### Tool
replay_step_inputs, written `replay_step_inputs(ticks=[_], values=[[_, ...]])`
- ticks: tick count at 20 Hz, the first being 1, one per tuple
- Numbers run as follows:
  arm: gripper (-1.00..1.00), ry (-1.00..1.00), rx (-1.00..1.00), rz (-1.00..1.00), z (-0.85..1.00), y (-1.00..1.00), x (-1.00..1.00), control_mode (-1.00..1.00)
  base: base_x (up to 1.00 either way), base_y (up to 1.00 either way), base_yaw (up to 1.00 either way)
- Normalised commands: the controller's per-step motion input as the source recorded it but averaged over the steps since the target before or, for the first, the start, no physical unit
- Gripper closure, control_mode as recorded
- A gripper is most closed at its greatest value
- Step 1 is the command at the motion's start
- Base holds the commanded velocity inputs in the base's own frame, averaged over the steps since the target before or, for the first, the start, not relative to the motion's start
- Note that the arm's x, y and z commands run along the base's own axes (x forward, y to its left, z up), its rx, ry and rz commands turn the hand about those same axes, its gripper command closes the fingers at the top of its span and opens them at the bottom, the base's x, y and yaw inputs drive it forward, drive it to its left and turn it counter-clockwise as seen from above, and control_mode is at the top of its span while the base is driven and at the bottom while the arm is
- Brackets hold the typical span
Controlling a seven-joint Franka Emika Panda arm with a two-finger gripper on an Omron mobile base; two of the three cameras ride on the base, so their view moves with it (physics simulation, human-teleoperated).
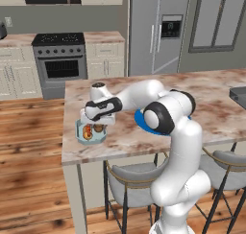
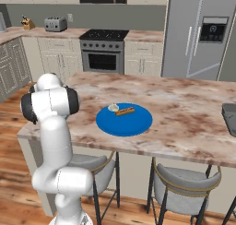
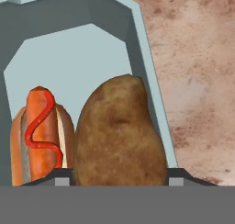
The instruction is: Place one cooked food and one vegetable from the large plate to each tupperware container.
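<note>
Gripper over pale blue-grey tub near worktop's front-left corner; jaws clamped on potato, hot dog alongside. No readable writing.

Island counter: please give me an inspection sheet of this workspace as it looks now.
Surface: marbled island counter.
Job's things: pale tub near the counter's left front corner, holding a hot dog and a potato side by side; blue plate mid-counter with a flat brown food and a small pale item; dark tub at the right edge.
Clutter: nothing seen.
Grippers: gripper over the pale tub, jaws either side of the potato; grip cannot be told.
Cables: nothing seen.
Surroundings: stools, stove, fridge, toaster.
</note>
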Motion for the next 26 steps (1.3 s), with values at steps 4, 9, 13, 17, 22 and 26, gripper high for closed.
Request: replay_step_inputs(ticks=[4, 9, 13, 17, 22, 26], values=[[1.0, -0.05, -0.02, 0.02, -0.07, 0.0, 0.06, -1.0, 0.0, 0.0, 0.0], [1.0, 0.0, 0.0, 0.0, 0.0, 0.0, 0.01, -1.0, 0.0, 0.0, 0.0], [-1.0, 0.0, 0.0, 0.0, 0.0, 0.0, 0.01, -1.0, 0.0, 0.0, 0.0], [-1.0, 0.0, 0.0, 0.0, 0.0, 0.0, 0.03, -1.0, 0.0, 0.0, 0.0], [-1.0, 0.0, 0.0, 0.0, 0.0, 0.0, 0.02, -1.0, 0.0, 0.0, 0.0], [-1.0, 0.0, 0.0, 0.0, 0.0, 0.0, 0.03, -1.0, 0.0, 0.0, 0.0]])
